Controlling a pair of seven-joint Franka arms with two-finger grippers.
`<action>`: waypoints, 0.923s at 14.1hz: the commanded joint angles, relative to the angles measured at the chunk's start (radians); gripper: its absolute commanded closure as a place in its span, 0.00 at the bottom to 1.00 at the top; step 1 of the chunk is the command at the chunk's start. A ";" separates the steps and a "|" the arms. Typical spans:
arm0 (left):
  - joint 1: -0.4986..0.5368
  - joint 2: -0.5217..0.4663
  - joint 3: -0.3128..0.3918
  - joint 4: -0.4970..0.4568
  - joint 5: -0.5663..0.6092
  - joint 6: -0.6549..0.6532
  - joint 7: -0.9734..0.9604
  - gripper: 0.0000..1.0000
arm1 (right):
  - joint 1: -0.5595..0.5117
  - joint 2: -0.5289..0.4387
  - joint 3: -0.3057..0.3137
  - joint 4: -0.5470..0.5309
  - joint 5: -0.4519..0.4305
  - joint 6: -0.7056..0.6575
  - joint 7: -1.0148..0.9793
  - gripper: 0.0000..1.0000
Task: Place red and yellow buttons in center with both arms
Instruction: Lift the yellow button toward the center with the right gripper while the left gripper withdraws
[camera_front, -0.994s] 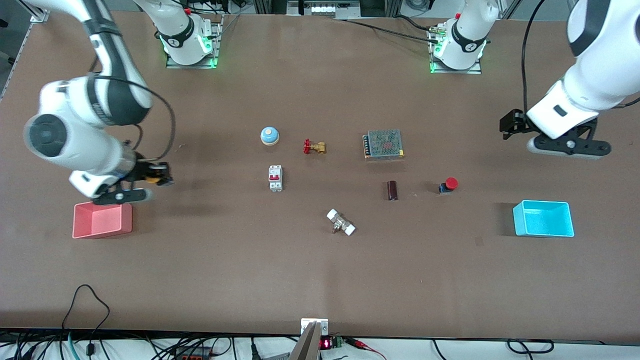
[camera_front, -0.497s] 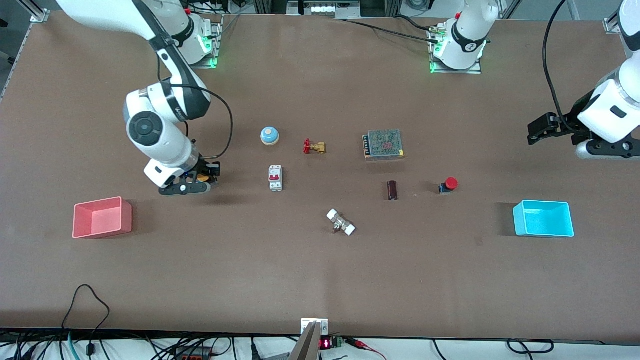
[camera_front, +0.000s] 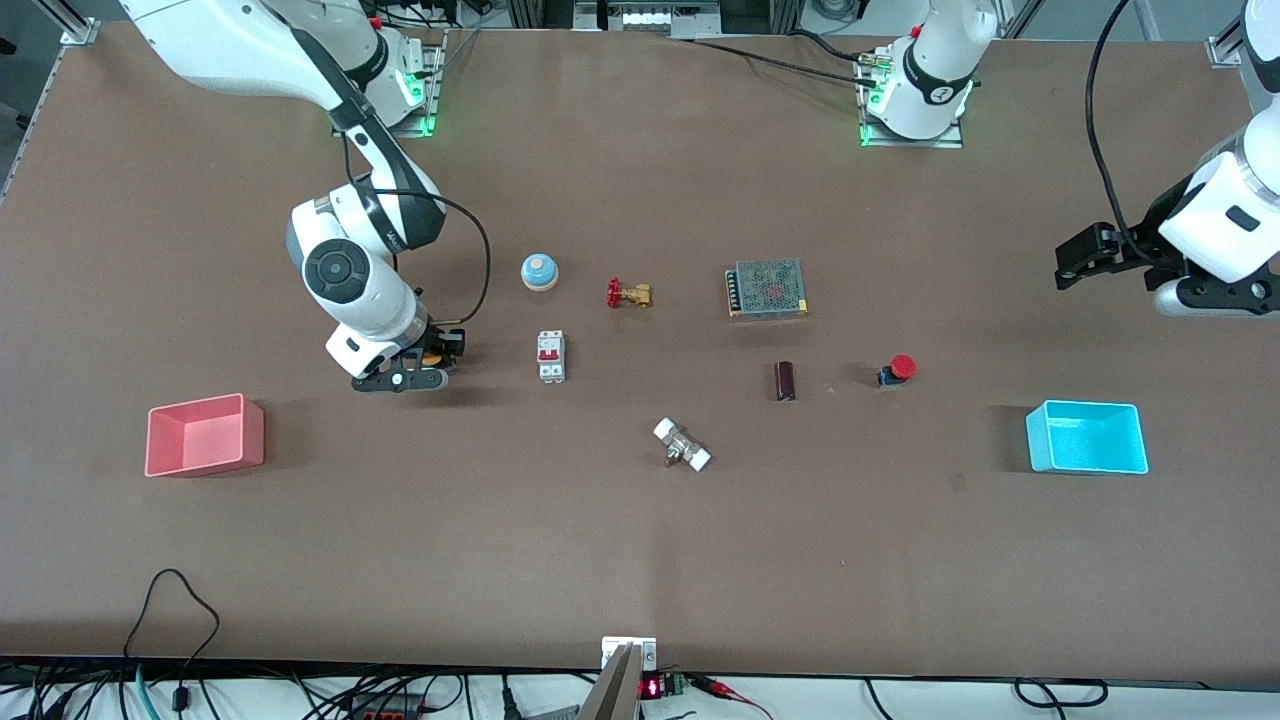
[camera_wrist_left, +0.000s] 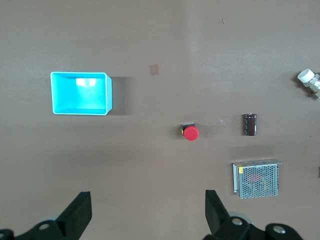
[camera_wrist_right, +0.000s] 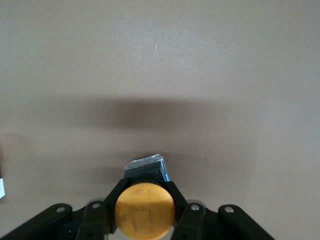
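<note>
Tabletop (camera_front: 640, 560): right hand (camera_wrist_right: 145, 212) half-hides yellow button (camera_wrist_right: 145, 210).

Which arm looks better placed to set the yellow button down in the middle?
The right: its gripper is shut on the yellow button, over the table beside the white switch.

Matte brown tabletop (camera_front: 640, 560) fills nearly the whole front view, evenly lit, soft shadows only. White strip with loose black cables (camera_front: 170, 640) along the 6 o'clock edge, plus a small red digit display (camera_front: 651, 688) near its middle. Aluminium frame rails (camera_front: 70, 25) at 11 and 1 o'clock corners. Two metal base plates (camera_front: 912, 135) at 12 o'clock glow green. Walls, windows and floor can't be made out.
</note>
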 joint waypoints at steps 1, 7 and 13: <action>0.004 0.000 -0.005 0.020 -0.010 -0.023 0.001 0.00 | 0.017 0.011 -0.003 -0.016 -0.024 0.034 0.035 0.86; 0.004 0.000 -0.004 0.022 -0.012 -0.031 0.001 0.00 | 0.018 0.018 -0.003 -0.013 -0.024 0.035 0.037 0.63; 0.004 0.002 -0.004 0.022 -0.015 -0.032 -0.002 0.00 | 0.007 -0.003 -0.003 0.013 -0.018 0.024 0.023 0.00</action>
